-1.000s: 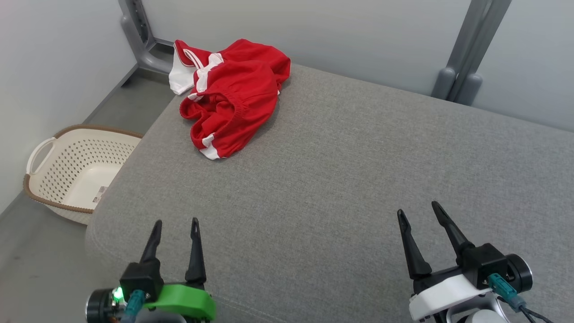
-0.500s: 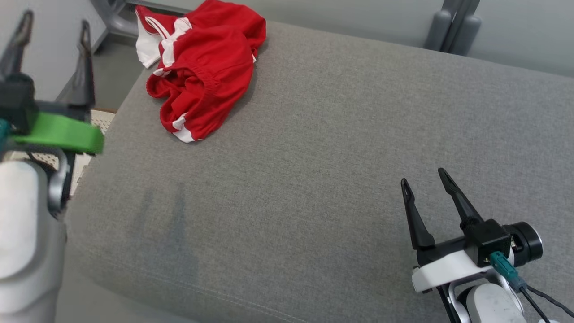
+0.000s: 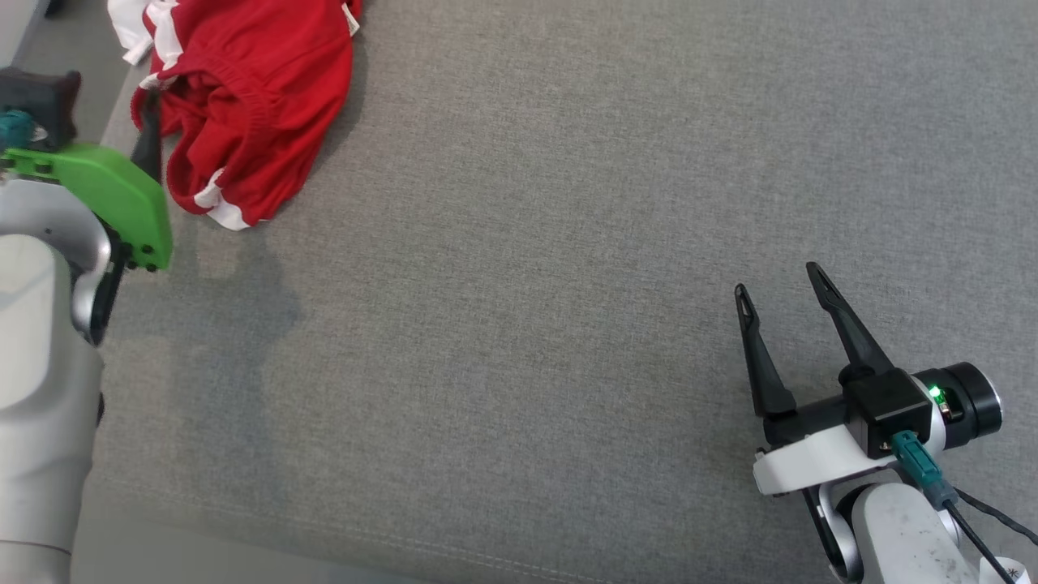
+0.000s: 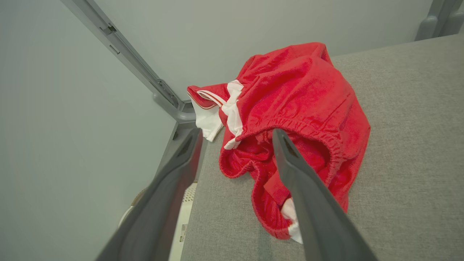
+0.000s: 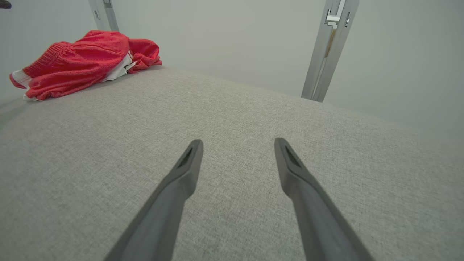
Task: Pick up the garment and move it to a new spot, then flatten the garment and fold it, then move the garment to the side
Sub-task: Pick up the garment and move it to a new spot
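The garment (image 3: pixel 251 81) is a crumpled pair of red shorts with white trim, lying at the far left corner of the grey padded surface (image 3: pixel 519 284). My left gripper (image 4: pixel 237 131) is open, and its two dark fingers frame the elastic waistband of the garment (image 4: pixel 301 94) from just above. In the head view one left finger (image 3: pixel 149 142) overlaps the garment's left edge above the green wrist mount (image 3: pixel 109 191); whether it touches I cannot tell. My right gripper (image 3: pixel 777 278) stands open and empty at the near right, far from the garment (image 5: pixel 76 61).
A white perforated basket (image 4: pixel 183 217) sits on the floor below the surface's left edge. Grey metal posts (image 4: pixel 145 69) (image 5: pixel 326 50) stand against the pale wall behind. The padded surface stretches bare between the two grippers.
The head camera has tilted down, so the whole picture shifted. My left arm has reached forward to the garment's left edge. The right gripper has lowered and shifted a little. Both stay open.
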Controlling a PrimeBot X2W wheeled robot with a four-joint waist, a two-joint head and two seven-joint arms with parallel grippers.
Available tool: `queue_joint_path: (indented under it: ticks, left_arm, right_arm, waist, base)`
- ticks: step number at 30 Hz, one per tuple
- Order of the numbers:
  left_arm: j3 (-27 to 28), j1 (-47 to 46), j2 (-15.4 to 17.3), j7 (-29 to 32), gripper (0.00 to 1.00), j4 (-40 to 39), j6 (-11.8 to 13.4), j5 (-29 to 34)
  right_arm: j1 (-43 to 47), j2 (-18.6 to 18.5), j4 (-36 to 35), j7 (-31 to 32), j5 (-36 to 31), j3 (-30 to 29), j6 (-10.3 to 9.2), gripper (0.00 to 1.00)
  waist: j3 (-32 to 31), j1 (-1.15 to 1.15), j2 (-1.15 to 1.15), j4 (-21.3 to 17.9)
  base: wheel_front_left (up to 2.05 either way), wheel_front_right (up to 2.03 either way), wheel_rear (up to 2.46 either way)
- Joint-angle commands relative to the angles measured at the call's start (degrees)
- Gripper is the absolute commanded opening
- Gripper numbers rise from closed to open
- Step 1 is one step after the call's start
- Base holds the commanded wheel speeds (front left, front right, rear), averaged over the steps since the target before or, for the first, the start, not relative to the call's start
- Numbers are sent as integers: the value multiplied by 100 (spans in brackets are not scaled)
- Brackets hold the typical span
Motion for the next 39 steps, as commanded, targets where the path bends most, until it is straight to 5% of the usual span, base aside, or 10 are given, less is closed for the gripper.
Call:
queue_joint_path:
  ticks: [1,5,12,13,16,18,29,39]
  left_arm:
    - [-253,14,-43,88,100,93,-14,-224]
    - [-973,120,165,366,100,373,-12,-844]
    - [-1331,31,279,397,100,859,-13,-1329]
    - [-1350,-1,267,371,93,922,-13,-1348]
    - [-1333,-102,190,234,24,1147,-14,-1419]
    - [-1375,-143,170,149,0,1263,-14,-1454]
    - [-1620,-519,252,-374,0,1407,-14,-1634]
    - [-1934,-828,285,7,0,373,-15,-2516]
  right_arm:
    - [-47,-22,-33,-18,-56,-35,-2,100]
    - [24,-21,-46,-18,-76,-13,-2,100]
    - [-13,-22,-81,-18,-98,22,-2,100]
    - [-18,-22,-86,-18,-98,24,-2,100]
    - [-31,-22,-96,-18,-89,21,-2,100]
    - [-45,-22,-82,-18,-73,20,-2,100]
    - [-105,-22,72,-18,219,55,-2,100]
    - [70,-21,262,-18,680,-21,-3,100]
  waist:
    - [301,0,0,-189]
    - [399,0,0,-180]
    - [493,0,0,-220]
    - [502,0,0,-229]
    - [526,0,0,-251]
    - [532,0,0,-269]
    - [64,0,0,-400]
    - [-937,0,0,-687]
  base:
    - [0,0,0]
    - [0,0,0]
    - [0,0,0]
    - [0,0,0]
    - [0,0,0]
    - [0,0,0]
    - [0,0,0]
    - [0,0,0]
